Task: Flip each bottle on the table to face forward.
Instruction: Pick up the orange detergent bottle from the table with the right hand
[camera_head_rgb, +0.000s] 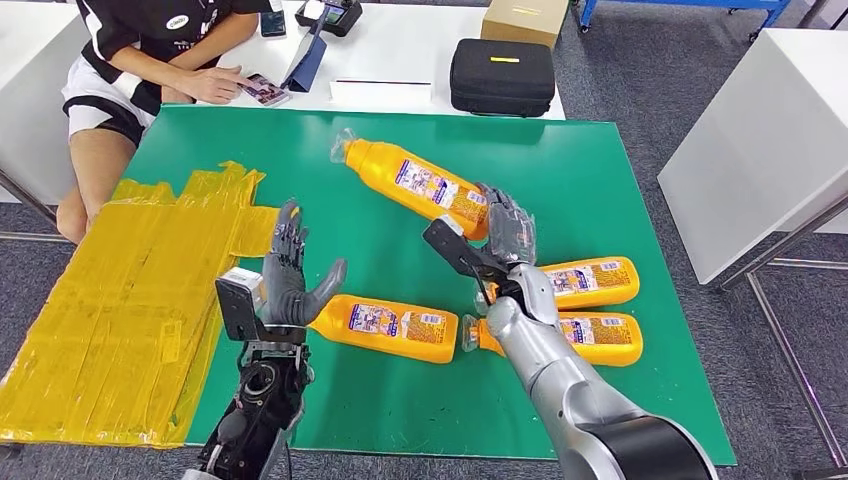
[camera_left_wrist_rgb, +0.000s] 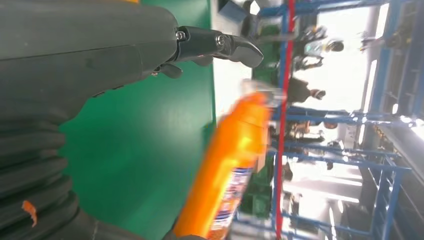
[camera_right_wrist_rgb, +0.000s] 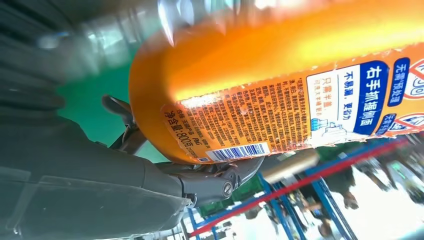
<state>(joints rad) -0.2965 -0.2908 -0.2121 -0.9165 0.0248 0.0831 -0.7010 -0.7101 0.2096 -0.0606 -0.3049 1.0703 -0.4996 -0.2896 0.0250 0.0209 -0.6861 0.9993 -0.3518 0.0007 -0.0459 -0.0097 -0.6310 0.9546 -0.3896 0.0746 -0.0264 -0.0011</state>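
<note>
Several orange bottles lie on their sides on the green table (camera_head_rgb: 300, 150). My right hand (camera_head_rgb: 508, 235) wraps its fingers around the base end of the far bottle (camera_head_rgb: 415, 183), which is held slantwise above the table with its cap to the far left. In the right wrist view that bottle (camera_right_wrist_rgb: 280, 90) shows its printed back label, with my right hand (camera_right_wrist_rgb: 100, 185) curled under it. My left hand (camera_head_rgb: 290, 280) stands open, fingers up, just left of the cap of the near bottle (camera_head_rgb: 392, 328). The left wrist view shows the far bottle beyond my left hand (camera_left_wrist_rgb: 100, 60). Two more bottles (camera_head_rgb: 590, 281) (camera_head_rgb: 600, 338) lie at the right.
A yellow taped sheet (camera_head_rgb: 110, 300) covers the table's left part. A person (camera_head_rgb: 150, 60) sits at the far left by a white table with a black case (camera_head_rgb: 502, 75) and a cardboard box (camera_head_rgb: 525, 18). Another white table (camera_head_rgb: 760, 140) stands at the right.
</note>
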